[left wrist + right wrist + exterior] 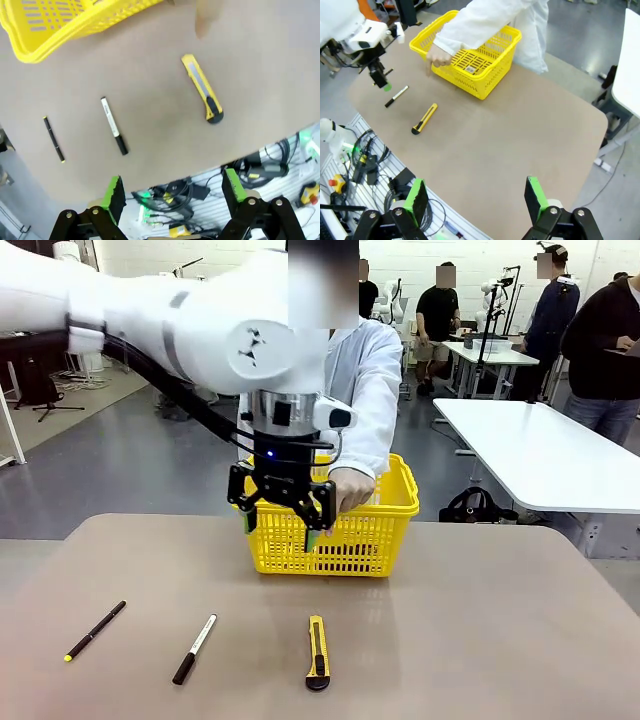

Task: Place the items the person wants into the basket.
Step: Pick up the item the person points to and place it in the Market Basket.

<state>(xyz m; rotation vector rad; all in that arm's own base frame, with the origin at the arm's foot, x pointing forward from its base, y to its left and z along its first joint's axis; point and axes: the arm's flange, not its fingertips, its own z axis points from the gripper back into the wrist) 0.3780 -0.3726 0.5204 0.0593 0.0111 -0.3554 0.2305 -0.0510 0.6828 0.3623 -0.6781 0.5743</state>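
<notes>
basket (370, 540): bright yellow, with a slotted lattice on its sides and floor
utility knife (317, 651): yellow body, black end, grey strip along it; robot-side of the basket
marker (195, 648): white barrel, black cap; robot-side and left of the basket
pen (95, 630): black with a yellow tip; farthest left of the basket
table (480, 620): plain tan-brown
jacket (365, 380): white; behind the basket
left gripper (287, 525): black, green pads
right gripper (476, 196): black, green pads
left arm (180, 320): white, black cable
</notes>
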